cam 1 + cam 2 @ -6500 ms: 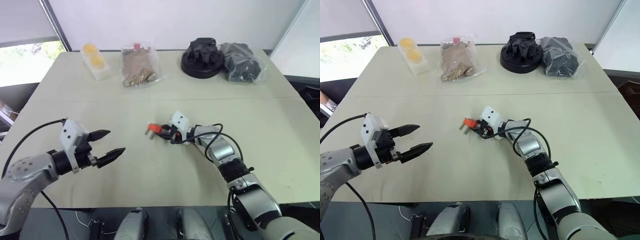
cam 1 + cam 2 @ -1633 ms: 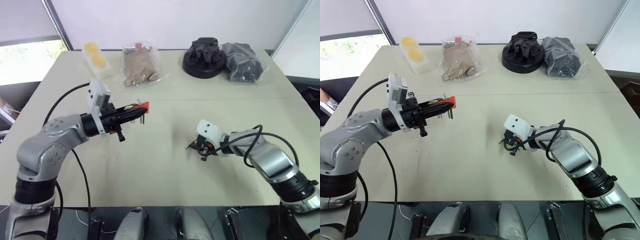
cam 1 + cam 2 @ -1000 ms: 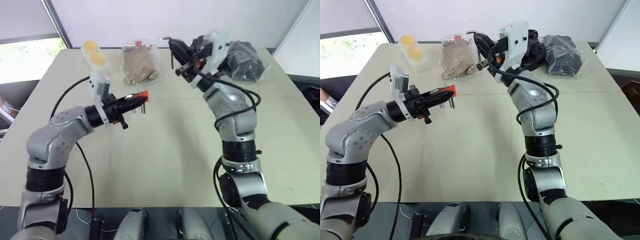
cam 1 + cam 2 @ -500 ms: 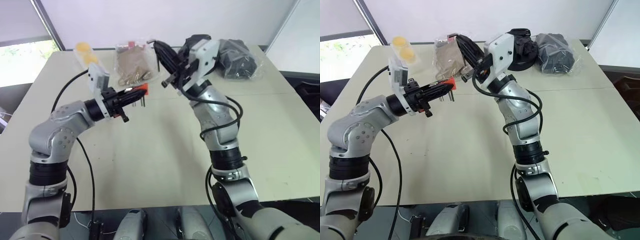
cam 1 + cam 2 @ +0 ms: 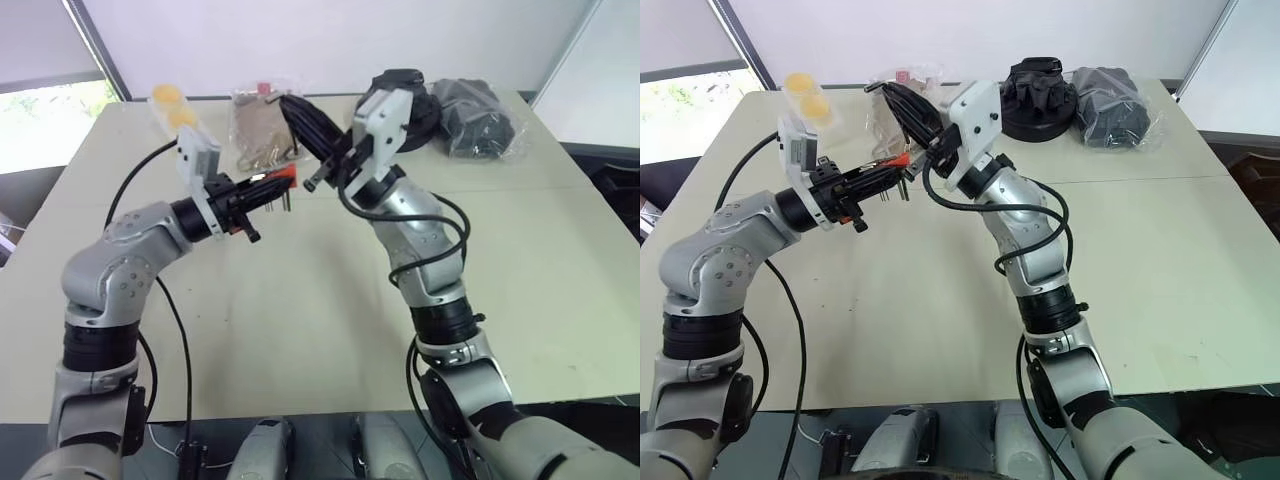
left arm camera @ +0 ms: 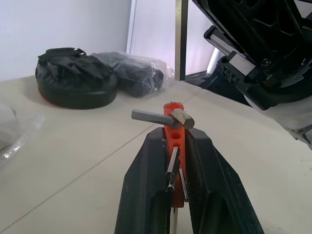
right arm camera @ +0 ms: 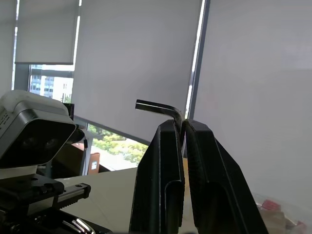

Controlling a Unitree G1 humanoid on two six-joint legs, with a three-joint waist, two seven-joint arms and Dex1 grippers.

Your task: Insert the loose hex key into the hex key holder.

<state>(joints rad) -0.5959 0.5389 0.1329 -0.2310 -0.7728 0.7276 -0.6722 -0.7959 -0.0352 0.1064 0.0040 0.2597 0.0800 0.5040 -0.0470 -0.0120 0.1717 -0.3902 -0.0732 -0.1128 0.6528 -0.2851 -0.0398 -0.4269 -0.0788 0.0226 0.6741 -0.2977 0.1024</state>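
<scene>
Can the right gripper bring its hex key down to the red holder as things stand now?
Probably yes. The right gripper holds the loose hex key hanging just above the hex key holder, which the left gripper holds up, with only open air between them.

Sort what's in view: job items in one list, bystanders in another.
Job items:
- loose hex key, pinched in the right end effector
- hex key holder, clamped in the left end effector

Bystanders, at the table's far edge:
- yellow cups pack
- brown bag
- black bundle
- grey bag

Red holder (image 6: 173,141) & hex key (image 7: 161,108), both aloft
</scene>
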